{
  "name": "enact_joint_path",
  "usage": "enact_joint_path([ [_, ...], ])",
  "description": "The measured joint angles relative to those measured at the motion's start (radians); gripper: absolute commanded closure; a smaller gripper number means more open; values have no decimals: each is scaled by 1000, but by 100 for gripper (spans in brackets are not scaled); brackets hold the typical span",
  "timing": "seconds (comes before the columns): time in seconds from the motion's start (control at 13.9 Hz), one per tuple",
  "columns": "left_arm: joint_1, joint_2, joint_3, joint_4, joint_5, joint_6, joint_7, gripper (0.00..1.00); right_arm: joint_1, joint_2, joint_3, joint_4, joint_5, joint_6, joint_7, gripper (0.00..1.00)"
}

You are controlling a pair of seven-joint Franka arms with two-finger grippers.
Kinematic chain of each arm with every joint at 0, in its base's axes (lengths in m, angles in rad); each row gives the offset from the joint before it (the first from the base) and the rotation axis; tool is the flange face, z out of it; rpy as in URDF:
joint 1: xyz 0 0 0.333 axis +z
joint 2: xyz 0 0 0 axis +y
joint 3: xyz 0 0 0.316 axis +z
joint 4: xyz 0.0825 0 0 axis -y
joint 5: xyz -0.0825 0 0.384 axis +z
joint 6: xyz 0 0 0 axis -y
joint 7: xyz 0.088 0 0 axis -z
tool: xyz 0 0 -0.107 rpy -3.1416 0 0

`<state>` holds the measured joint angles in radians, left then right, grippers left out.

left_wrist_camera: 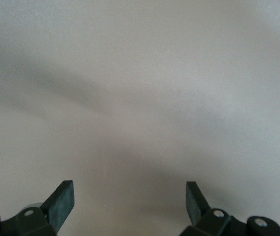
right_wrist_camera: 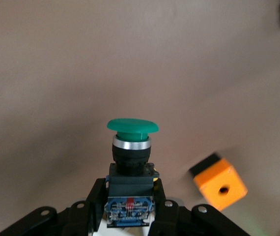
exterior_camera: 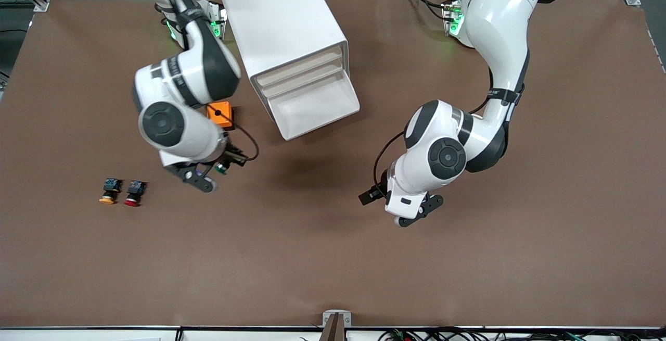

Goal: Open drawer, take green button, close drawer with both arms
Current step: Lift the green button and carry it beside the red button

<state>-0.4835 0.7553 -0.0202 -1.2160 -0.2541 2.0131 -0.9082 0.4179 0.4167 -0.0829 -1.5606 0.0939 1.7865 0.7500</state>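
From the front camera, a brown table (exterior_camera: 333, 257) holds a big white rounded box cabinet (exterior_camera: 283, 34). Its lowest cream-white drawer (exterior_camera: 315, 106) is pulled out. The right gripper (exterior_camera: 208, 174) hangs over the table toward the right arm's end, beside a small orange block (exterior_camera: 220, 113), with what looks like a green-capped button (exterior_camera: 222, 168) at its tip. A yellow-capped button (exterior_camera: 109, 191) and a red-capped button (exterior_camera: 135, 193) stand side by side on the table nearby. The left gripper (exterior_camera: 416, 215) hovers over bare table, nearer the camera than the cabinet.

In the left wrist view, the left gripper's (left_wrist_camera: 130, 201) black fingers (left_wrist_camera: 61, 201) stand wide apart, holding nothing.

In the right wrist view, the right gripper (right_wrist_camera: 129, 206) is clamped on the green-capped button's (right_wrist_camera: 131, 142) dark body, cap pointing away; the orange block (right_wrist_camera: 218, 181) lies below.
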Motion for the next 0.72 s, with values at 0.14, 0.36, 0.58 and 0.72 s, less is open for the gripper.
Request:
enact_joint_path([
  [0.14,-11,2,0,-3,10,17,1,0,-71,1,0,-50,-36,80,-185,100],
  [0.36,-27,6,0,-6,13,32,1,0,-183,7,-1,-184,-106,286,-431,100],
  [0.58,-34,16,0,-14,14,47,1,0,-250,13,-1,-301,-193,456,-498,100],
  [0.72,-41,25,0,-16,14,59,1,0,-263,13,0,-364,-226,557,-501,100],
])
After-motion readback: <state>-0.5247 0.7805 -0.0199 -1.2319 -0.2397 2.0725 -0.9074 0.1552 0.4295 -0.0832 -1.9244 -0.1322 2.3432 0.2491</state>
